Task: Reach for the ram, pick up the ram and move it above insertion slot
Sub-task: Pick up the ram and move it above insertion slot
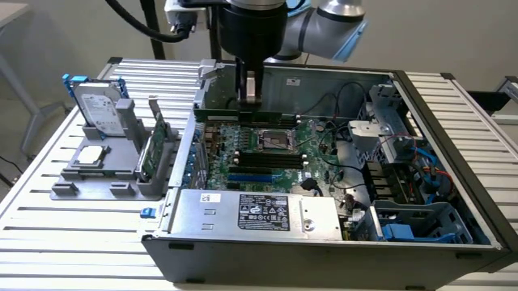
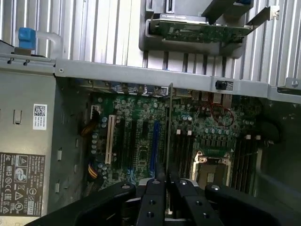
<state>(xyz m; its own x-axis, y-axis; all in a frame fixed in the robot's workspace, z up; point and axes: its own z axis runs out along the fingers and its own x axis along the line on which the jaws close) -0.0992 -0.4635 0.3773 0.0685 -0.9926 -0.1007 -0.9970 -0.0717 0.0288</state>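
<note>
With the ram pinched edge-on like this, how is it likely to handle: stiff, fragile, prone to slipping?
The ram is a thin flat board, so probably light and fairly stiff. The gripper pinches only a short stretch of it, so it may pivot or slip if bumped. Hanging edge-on above the motherboard, it likely resists little sideways force.

The arm [image 1: 328, 21] was silver-grey metal with rounded, tube-like joint housings, seen at the twelve o'clock edge of the exterior view. Its wrist section was a glossy black cylinder. A thick black cable [image 1: 142, 27] looped away toward eleven o'clock, beside a small white box-shaped fitting. Below the cylinder hung narrow dark fingers [image 1: 242, 85] with a paler metallic face. In the wrist view the gripper [image 2: 166, 188] was matte black, built of angular linked bars (each dotted with small round screws or pins).
</note>
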